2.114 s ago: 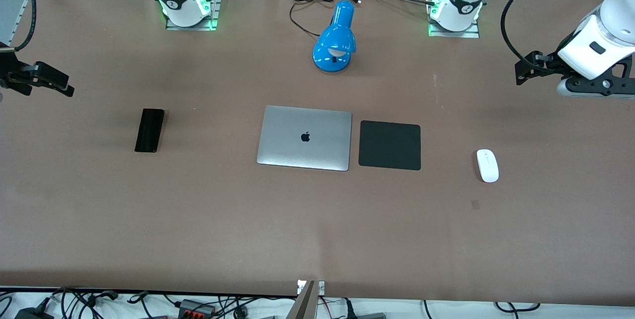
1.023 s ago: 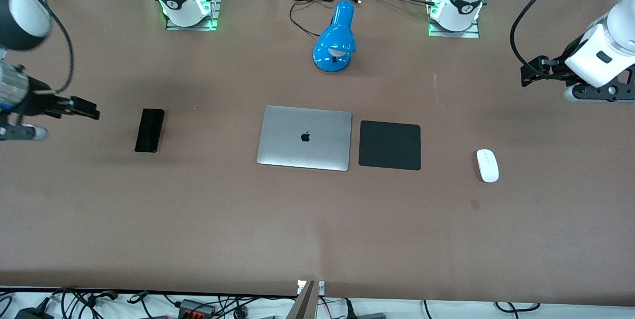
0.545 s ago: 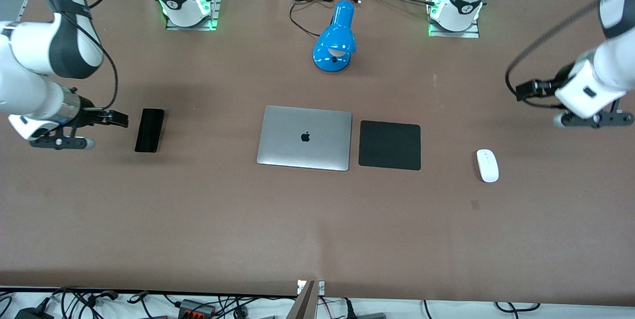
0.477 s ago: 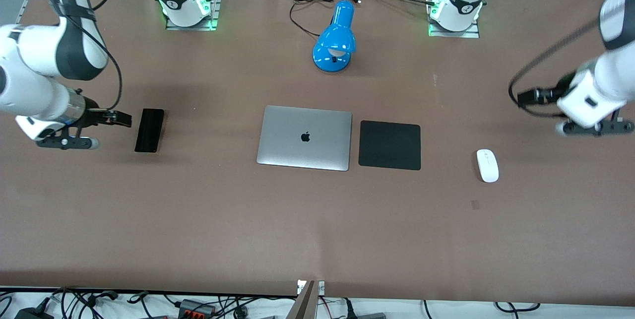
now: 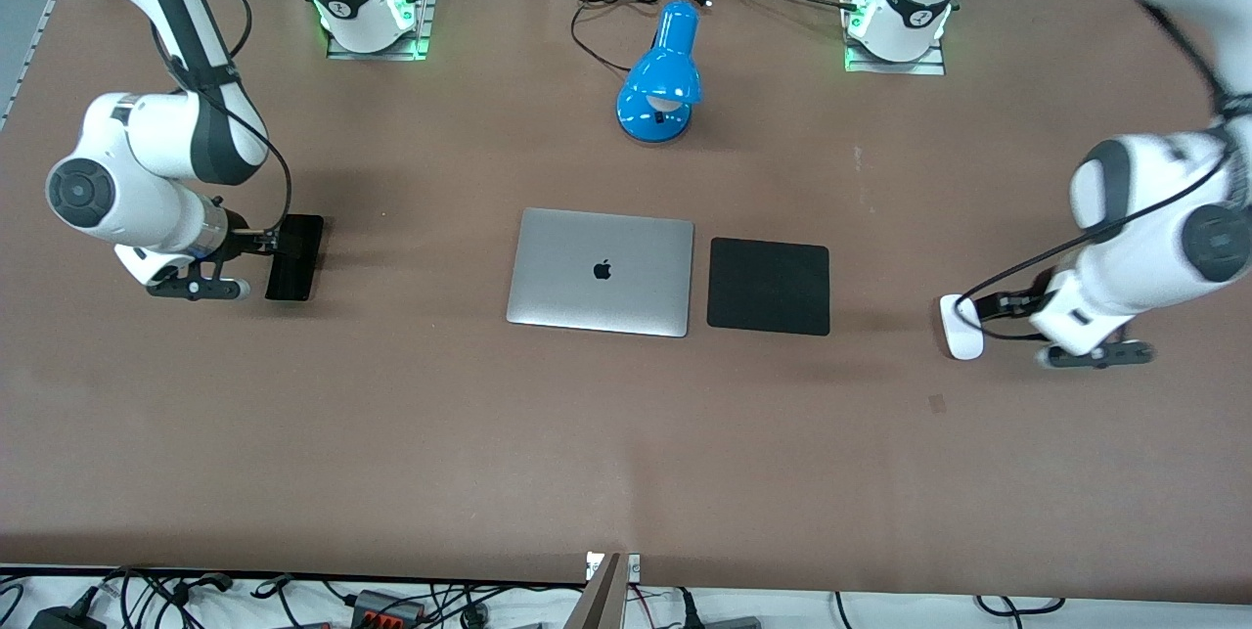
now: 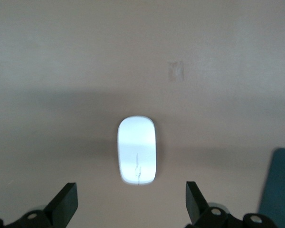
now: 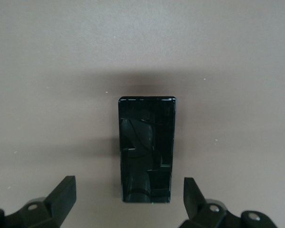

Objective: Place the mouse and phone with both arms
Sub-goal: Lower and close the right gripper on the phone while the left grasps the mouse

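Note:
The white oval mouse [image 5: 961, 329] lies on the brown table toward the left arm's end. My left gripper [image 5: 990, 308] hovers just beside it, open and empty; in the left wrist view the mouse [image 6: 137, 156] lies just ahead of the wide-spread fingers [image 6: 66, 204]. The black phone [image 5: 296, 255] lies flat toward the right arm's end. My right gripper [image 5: 262, 240] hovers well above the table near it, open and empty; in the right wrist view the phone [image 7: 147, 148] lies ahead between the spread fingers [image 7: 64, 194].
A closed silver laptop [image 5: 601, 271] lies mid-table with a square black mouse pad [image 5: 769, 286] beside it, between laptop and mouse. A blue desk lamp [image 5: 662, 73] with its cord stands farther from the camera. The pad's corner [image 6: 280, 185] shows in the left wrist view.
Both arms have swung in from the table's ends and come down: the left gripper to the mouse, the right gripper to the phone. Mouse and phone have not moved.

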Tool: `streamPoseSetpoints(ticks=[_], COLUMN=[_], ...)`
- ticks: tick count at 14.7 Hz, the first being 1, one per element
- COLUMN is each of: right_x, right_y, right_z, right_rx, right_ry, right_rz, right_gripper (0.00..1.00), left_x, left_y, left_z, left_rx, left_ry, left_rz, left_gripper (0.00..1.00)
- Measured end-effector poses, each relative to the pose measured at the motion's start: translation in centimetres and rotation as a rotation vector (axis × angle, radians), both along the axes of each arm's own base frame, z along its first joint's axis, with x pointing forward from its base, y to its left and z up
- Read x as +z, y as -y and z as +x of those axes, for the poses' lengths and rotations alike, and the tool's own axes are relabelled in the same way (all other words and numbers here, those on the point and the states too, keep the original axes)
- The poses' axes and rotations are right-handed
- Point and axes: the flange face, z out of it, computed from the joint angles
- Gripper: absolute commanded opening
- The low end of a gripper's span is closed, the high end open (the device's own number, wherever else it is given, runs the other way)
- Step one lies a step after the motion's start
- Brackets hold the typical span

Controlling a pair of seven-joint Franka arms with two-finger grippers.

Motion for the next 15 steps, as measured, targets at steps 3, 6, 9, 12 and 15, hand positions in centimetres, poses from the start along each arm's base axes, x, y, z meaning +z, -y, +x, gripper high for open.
streamPoseSetpoints(ticks=[3,6,9,12,15], right_x=[-3.3,-6.0,-7.1,-7.8,-8.8], right_y=[0.7,1.9,2.1,2.2,2.3], right_z=[-0.7,-2.3,-2.9,-3.2,-3.5], right_rx=[-0.016,-0.039,-0.042,-0.045,-0.046], right_ry=[0.018,0.017,0.000,-0.013,-0.032], right_rz=[0.000,0.002,0.004,0.005,0.006], right_gripper=[1.00,1.00,1.00,1.00,1.00], left_x=[-5.8,-8.7,-9.1,-9.4,-10.7], left_y=[0.5,0.0,-0.6,-1.1,-1.2], left_z=[-0.2,-0.4,-0.5,-0.7,-1.0], left_rx=[-0.010,-0.001,0.009,0.016,0.019], left_ry=[0.007,-0.019,-0.025,-0.030,-0.044], left_rz=[-0.006,-0.008,-0.008,-0.008,-0.010], left_gripper=[1.00,1.00,1.00,0.99,0.96])
